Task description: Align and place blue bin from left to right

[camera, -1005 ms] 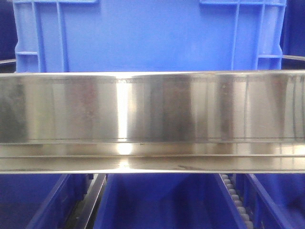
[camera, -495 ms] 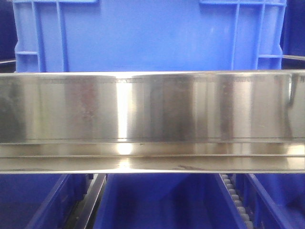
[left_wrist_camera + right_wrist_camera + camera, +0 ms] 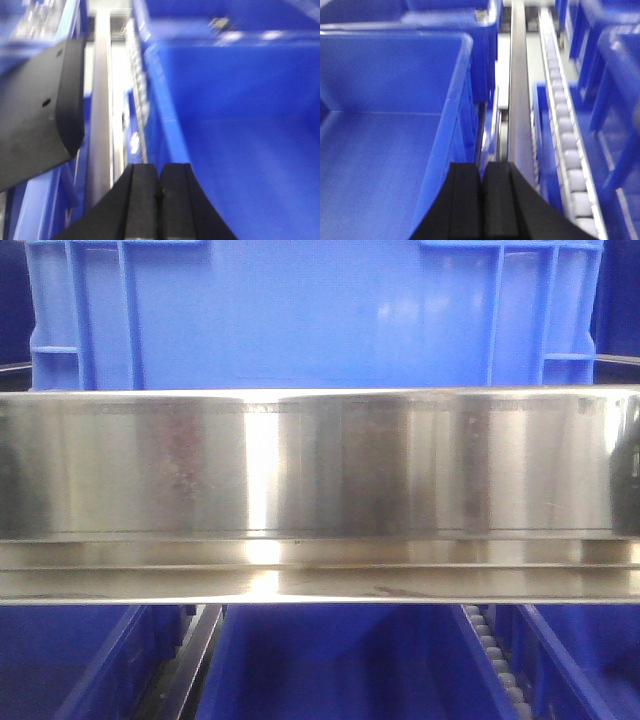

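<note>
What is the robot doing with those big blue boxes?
A two-armed robot is working on lining up a blue bin, which sits behind a shiny steel rail. Right now neither arm holds anything. The left gripper and the right gripper are both shut and empty, each close to the side wall of an open bin. A roller track runs beside the right gripper.

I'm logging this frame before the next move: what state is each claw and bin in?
Left claw: shut, holding nothing.
Right claw: shut, holding nothing.
Blue bin: upright, lower part hidden behind the steel rail.
Bin beside right claw: open-topped, nothing inside.
</note>
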`<control>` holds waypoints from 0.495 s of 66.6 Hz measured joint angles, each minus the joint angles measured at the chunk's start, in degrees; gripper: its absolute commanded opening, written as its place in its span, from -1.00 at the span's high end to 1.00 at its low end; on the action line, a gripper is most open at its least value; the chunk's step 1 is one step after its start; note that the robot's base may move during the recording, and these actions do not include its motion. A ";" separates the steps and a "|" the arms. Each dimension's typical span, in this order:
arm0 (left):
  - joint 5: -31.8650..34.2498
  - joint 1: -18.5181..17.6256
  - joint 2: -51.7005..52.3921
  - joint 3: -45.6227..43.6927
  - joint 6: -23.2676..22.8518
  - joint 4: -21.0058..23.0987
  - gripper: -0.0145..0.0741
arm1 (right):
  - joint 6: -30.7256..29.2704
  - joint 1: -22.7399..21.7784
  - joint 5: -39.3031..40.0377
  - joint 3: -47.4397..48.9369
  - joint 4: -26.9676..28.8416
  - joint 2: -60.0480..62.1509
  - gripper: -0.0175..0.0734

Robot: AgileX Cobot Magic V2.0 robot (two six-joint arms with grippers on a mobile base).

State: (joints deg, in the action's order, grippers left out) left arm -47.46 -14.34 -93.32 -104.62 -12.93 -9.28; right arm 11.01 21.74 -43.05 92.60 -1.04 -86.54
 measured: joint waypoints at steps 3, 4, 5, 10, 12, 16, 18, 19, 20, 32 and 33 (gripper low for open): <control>-2.24 0.00 -1.81 -2.78 -0.44 -0.54 0.92 | 0.55 0.40 -1.51 2.41 -0.76 -2.22 0.78; -2.87 0.00 -2.66 -3.55 -0.44 -0.68 0.92 | 0.79 0.74 -1.98 3.08 -1.06 -2.83 0.78; -3.51 0.00 -3.17 -4.29 -0.59 -0.82 0.92 | 0.94 0.94 -2.46 3.75 -1.39 -3.44 0.78; -6.22 0.00 -5.44 -7.40 -0.69 -1.19 0.92 | 2.03 2.11 -5.24 7.08 -3.57 -6.38 0.78; -7.00 0.00 -6.12 -8.33 -0.69 -1.19 0.92 | 2.36 2.64 -6.57 8.40 -4.62 -7.52 0.78; -8.02 0.00 -7.18 -9.52 -0.69 -1.30 0.92 | 2.98 3.64 -8.68 11.32 -5.77 -9.95 0.78; -8.40 0.00 -7.53 -9.75 -0.69 -1.30 0.92 | 3.13 4.11 -9.78 12.88 -6.01 -11.20 0.78; -8.55 0.00 -7.59 -9.73 -0.69 -1.30 0.92 | 3.30 4.30 -10.38 13.80 -6.14 -11.88 0.78; -8.69 0.00 -7.58 -9.78 -0.69 -1.30 0.92 | 3.48 4.53 -10.76 14.39 -6.30 -12.34 0.78; -9.49 0.00 -7.70 -10.07 -0.80 -1.42 0.92 | 3.80 5.35 -12.61 19.86 -6.64 -15.65 0.78; -9.49 0.00 -7.70 -10.07 -0.80 -1.42 0.92 | 3.80 5.35 -12.61 19.99 -6.64 -15.65 0.78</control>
State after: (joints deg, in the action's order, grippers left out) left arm -56.94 -14.34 -101.02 -114.68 -13.72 -10.69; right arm 14.81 27.08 -55.65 112.59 -7.67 -102.19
